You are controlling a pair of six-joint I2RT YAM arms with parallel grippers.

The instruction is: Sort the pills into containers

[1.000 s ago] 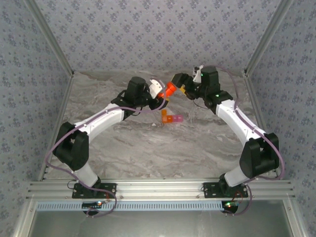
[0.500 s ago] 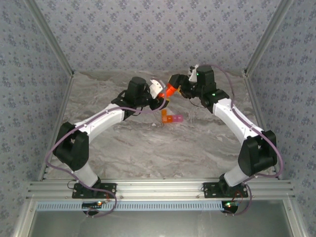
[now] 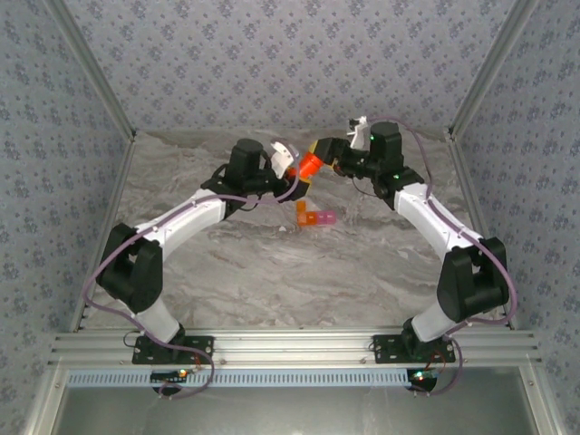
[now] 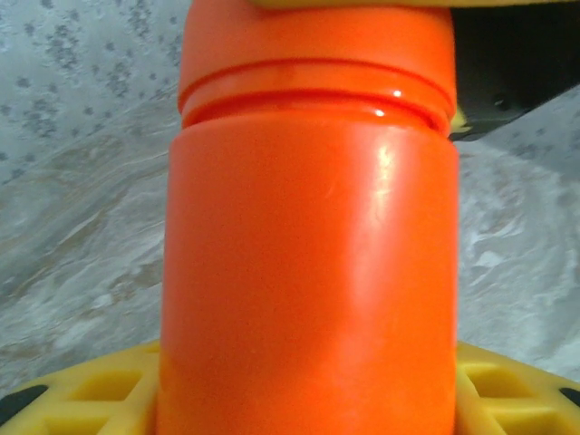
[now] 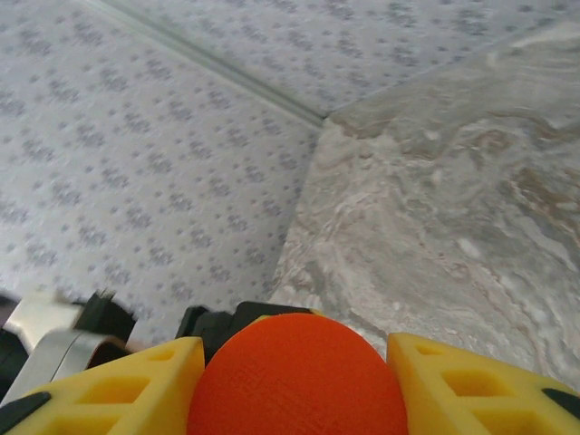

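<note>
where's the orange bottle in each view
top external: bottle upper centre, small.
left wrist: bottle down the middle, very close, cap at the top edge.
right wrist: the cap seen end-on, bottom centre.
shared landmark: the marble table.

Two yellow ribbed plastic fingers (image 5: 118, 390) of the right gripper (image 5: 297, 403) press against either side of a round orange plastic lid (image 5: 299, 362), above the grey marbled tabletop (image 5: 435, 208) whose far corner meets blue-grey flowered wallpaper (image 5: 136, 136).
</note>
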